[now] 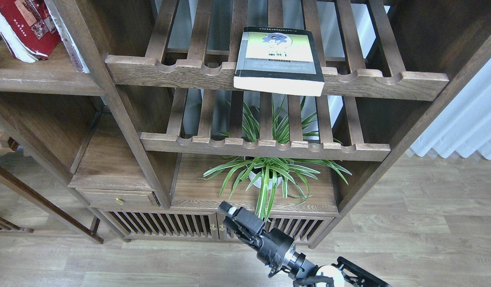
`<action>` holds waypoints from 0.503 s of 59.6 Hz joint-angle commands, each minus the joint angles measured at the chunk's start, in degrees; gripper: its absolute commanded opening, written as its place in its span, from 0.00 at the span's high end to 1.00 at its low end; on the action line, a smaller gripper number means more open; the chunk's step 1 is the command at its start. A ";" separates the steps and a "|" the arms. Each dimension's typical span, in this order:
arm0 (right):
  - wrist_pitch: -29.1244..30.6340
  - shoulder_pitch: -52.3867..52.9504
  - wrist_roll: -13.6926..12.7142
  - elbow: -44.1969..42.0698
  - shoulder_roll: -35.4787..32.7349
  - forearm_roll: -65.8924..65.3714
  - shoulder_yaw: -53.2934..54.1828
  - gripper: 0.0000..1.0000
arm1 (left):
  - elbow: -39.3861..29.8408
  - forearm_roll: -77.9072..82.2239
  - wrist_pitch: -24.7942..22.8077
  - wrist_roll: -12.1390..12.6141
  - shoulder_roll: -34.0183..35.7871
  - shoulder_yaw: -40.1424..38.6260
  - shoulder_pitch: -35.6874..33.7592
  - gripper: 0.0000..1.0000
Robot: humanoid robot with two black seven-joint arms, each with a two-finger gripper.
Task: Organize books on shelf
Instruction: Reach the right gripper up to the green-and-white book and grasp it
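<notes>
The thick black-edged book with a yellow-green cover [279,59] lies flat on the upper slatted rack, its page edge hanging over the notched front rail. The red book with photos [24,26] leans on the solid dark-brown shelf [42,81] at the top left. A thin pale book [70,46] stands beside it against the upright post. My right gripper [226,215] is low in front of the cabinet doors, far below the books, with its fingers apart and nothing in them. My left gripper is out of view.
A lower slatted rack [265,149] sits under the upper one. A spider plant in a white pot [265,177] stands on the cabinet top [197,191] just behind my right gripper. Slatted doors [165,225], a small drawer [117,197], wood floor and a white curtain [464,123] are also in view.
</notes>
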 commanded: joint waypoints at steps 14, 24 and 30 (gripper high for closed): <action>0.00 -2.39 2.40 6.63 0.00 0.09 7.20 0.01 | -1.42 0.07 0.00 -0.28 -4.75 0.37 12.30 0.50; 0.00 -2.92 2.40 11.20 0.00 0.09 8.43 0.03 | -2.12 0.95 0.00 0.07 -8.35 0.54 16.61 0.48; 0.00 -2.83 2.40 14.01 0.00 0.09 10.01 0.04 | -2.13 1.65 0.00 0.33 -11.34 0.46 19.16 0.47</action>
